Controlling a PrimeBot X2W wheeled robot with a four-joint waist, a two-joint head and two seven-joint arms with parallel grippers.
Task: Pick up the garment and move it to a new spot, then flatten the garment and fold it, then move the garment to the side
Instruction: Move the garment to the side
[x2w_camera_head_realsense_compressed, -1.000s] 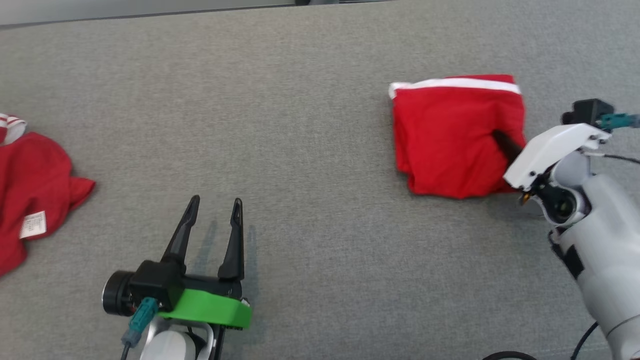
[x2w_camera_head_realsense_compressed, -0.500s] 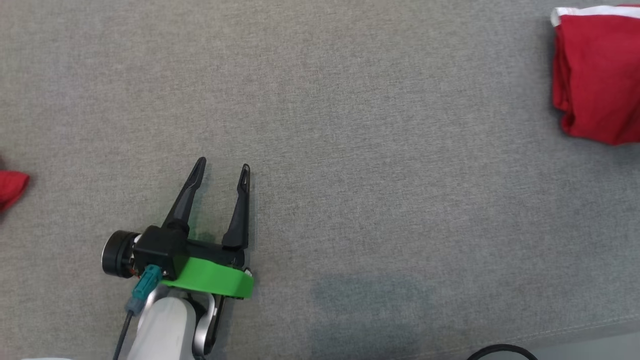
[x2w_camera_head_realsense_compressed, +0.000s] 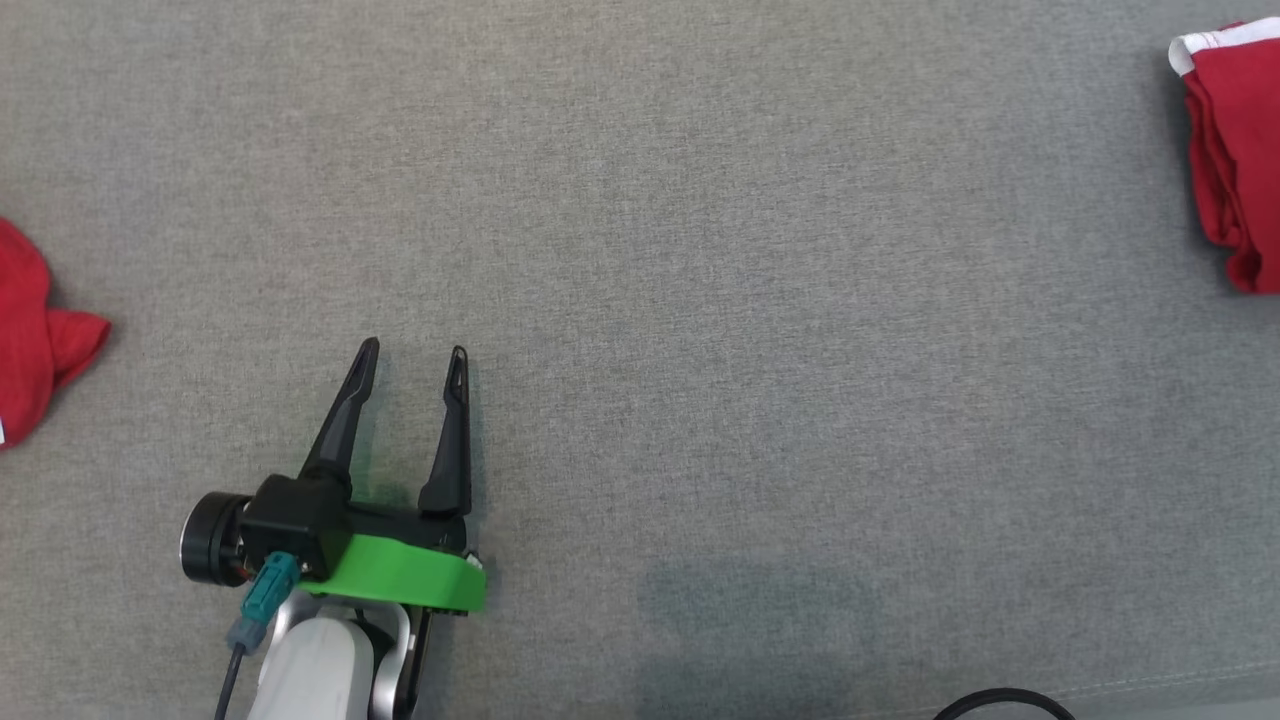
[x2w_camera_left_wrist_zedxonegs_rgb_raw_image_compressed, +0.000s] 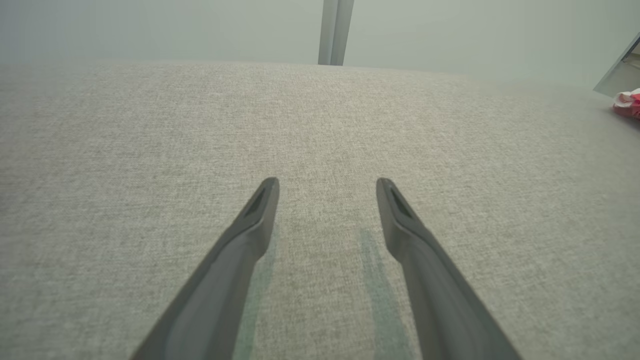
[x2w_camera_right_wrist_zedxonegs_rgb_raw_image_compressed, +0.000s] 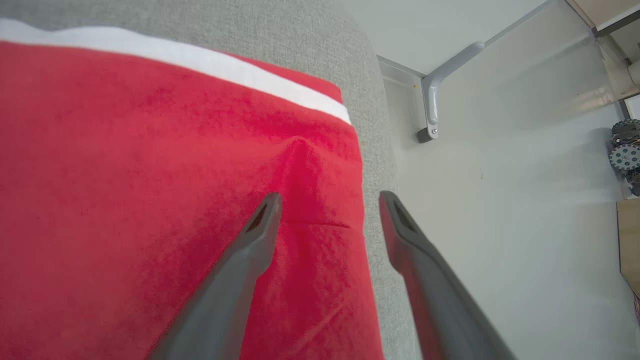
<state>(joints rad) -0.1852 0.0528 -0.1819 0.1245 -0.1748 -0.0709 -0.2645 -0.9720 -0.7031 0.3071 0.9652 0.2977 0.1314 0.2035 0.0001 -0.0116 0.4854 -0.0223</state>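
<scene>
At the far left a second red garment (x2w_camera_head_realsense_compressed: 35, 330) lies crumpled, half cut off by the picture's edge and well apart from my left gripper (x2w_camera_head_realsense_compressed: 414, 350). That gripper hovers low over the grey table (x2w_camera_head_realsense_compressed: 750, 300), fingers spread with nothing between them. Its wrist view looks along the surface toward a pale post (x2w_camera_left_wrist_zedxonegs_rgb_raw_image_compressed: 336, 30) beyond the far edge.

What has changed is both my own head and the folded garment's place. The whole head view has swung since a second ago, and the folded garment (x2w_camera_head_realsense_compressed: 1232, 170), which sat middle right with my right gripper pressed against it, now shows at the picture's right edge. I take that as partly the camera's move, but the cloth slid too.

Seen from the right wrist, my right gripper (x2w_camera_right_wrist_zedxonegs_rgb_raw_image_compressed: 330, 196) has its fingers parted above the garment's corner. One finger is over red cloth, the other over the strip of table and the floor (x2w_camera_right_wrist_zedxonegs_rgb_raw_image_compressed: 500, 225) beyond. It clamps nothing, though I cannot tell whether a tip brushes the fabric. The white band (x2w_camera_right_wrist_zedxonegs_rgb_raw_image_compressed: 200, 55) runs neatly along the far side, and the bundle lies close to the table's right edge.

I judge the fold done and the move aside finished or nearly so. With the edge this near, a further push could tip the bundle off. A bracket (x2w_camera_right_wrist_zedxonegs_rgb_raw_image_compressed: 435, 85) stands below, and a black cable (x2w_camera_head_realsense_compressed: 1005, 700) loops by the near edge.
</scene>
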